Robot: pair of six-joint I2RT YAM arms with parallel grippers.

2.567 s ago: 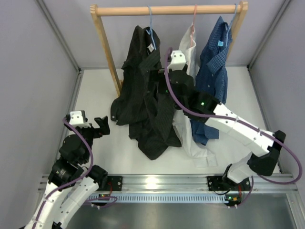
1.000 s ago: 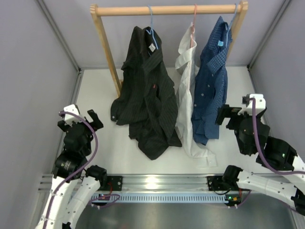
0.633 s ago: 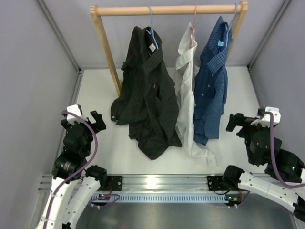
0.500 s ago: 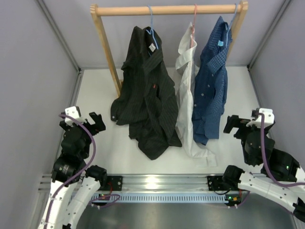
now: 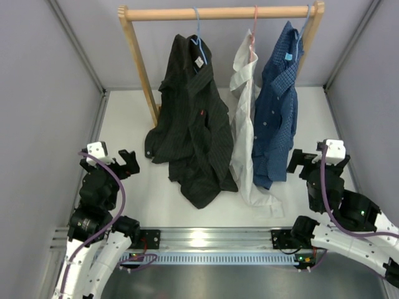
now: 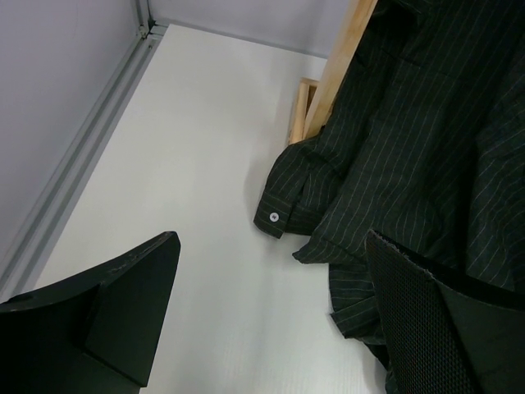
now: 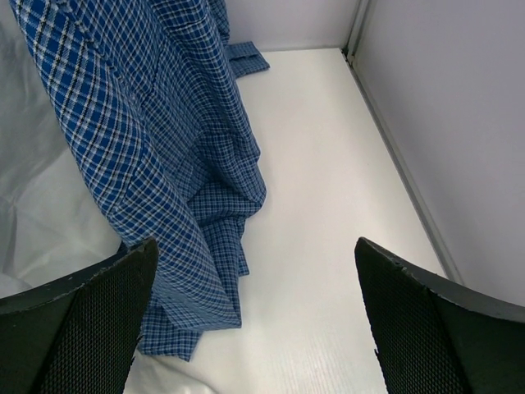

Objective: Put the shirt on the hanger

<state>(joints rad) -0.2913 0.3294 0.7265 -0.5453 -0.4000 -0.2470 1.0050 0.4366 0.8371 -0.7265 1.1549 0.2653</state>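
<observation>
- The black, faintly pinstriped long-sleeved shirt (image 5: 190,118) hangs from the thin light-blue wire hanger (image 5: 198,38). The hanger is hooked over the wooden rail (image 5: 218,12) at the back of the white counter (image 5: 124,118).
- The white neck label (image 5: 198,61) shows at the collar, and a small red mark (image 5: 201,113) sits on the chest.
- The shirt's lower part and sleeves lie bunched on the counter. One cuff with a white button (image 6: 273,217) rests flat beside the rail's wooden post (image 6: 336,66).
- A white shirt (image 5: 242,93) on a pink hanger (image 5: 253,28) hangs next along the rail, then a blue checked shirt (image 5: 277,99).
- The left hand (image 6: 269,254) is released, fingers wide and grasping nothing. It sits near the counter's left edge, apart from the black shirt.
- The right hand (image 7: 256,250) is also released and holds nothing, just right of the blue checked shirt's hem.
</observation>
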